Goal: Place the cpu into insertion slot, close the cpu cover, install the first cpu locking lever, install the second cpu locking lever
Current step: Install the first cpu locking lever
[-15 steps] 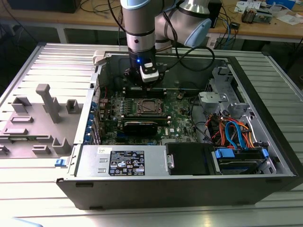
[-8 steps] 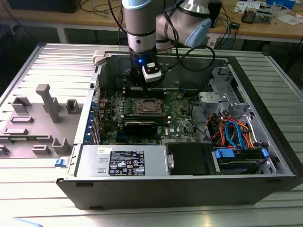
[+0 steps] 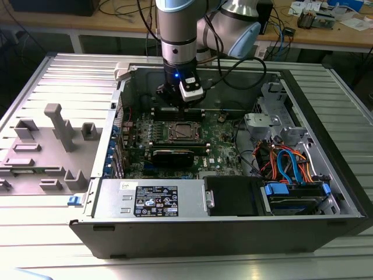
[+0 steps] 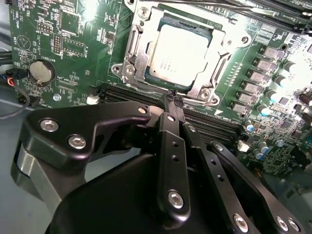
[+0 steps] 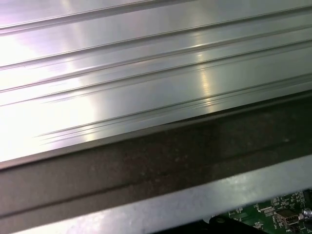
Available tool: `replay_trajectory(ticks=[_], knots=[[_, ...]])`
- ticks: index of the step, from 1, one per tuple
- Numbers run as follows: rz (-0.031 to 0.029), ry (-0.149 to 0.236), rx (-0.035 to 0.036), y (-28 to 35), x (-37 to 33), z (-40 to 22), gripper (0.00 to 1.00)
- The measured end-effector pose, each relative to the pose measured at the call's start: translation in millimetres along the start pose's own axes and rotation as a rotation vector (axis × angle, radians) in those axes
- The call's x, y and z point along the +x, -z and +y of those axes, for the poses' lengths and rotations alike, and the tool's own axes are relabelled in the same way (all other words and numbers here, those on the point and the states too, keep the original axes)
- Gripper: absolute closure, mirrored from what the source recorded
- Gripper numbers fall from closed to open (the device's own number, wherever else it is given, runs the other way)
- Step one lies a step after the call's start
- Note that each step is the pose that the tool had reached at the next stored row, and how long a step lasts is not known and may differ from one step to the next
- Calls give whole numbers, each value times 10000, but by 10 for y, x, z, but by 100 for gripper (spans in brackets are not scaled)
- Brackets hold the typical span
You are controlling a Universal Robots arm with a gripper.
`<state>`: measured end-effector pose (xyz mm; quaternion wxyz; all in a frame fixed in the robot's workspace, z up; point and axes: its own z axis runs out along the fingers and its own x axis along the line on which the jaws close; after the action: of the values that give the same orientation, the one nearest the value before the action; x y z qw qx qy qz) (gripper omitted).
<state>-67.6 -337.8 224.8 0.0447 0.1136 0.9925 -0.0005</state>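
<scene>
The cpu [image 4: 178, 53], a flat square chip with a pale metal top, lies seated in the insertion slot [image 4: 127, 69], so the first step looks done. The cpu cover [image 4: 144, 39], a thin silvery frame, appears to lie down over the chip's edges, its cut-out leaving the metal top bare; whether the locking levers are hooked cannot be told. Just beside the slot, over the long black memory slots [image 4: 214, 124] along one of its sides, hangs the gripper [image 4: 171, 99]. Its two black fingers are pinched together to a narrow tip with nothing visible between them, probably so the tip can push or hook a thin part of the socket instead of grasping. In the exterior view the gripper [image 3: 173, 100] sits just behind the insertion slot [image 3: 185, 132], low inside the open computer case [image 3: 233, 233]. The green motherboard [image 4: 58, 44] spreads around the slot, and a round coin battery [image 4: 41, 72] lies well apart from it
</scene>
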Motion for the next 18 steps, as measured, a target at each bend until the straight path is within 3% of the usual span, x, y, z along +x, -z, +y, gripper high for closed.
replay_trajectory(ticks=[5, 11, 14, 18], knots=[[13, 14, 2, 13, -7, 2, 89], [13, 16, 1, 99, -14, 3, 89], [12, 27, -3, 108, -15, 4, 89], [18, 641, -50, 109, -15, 3, 89]])
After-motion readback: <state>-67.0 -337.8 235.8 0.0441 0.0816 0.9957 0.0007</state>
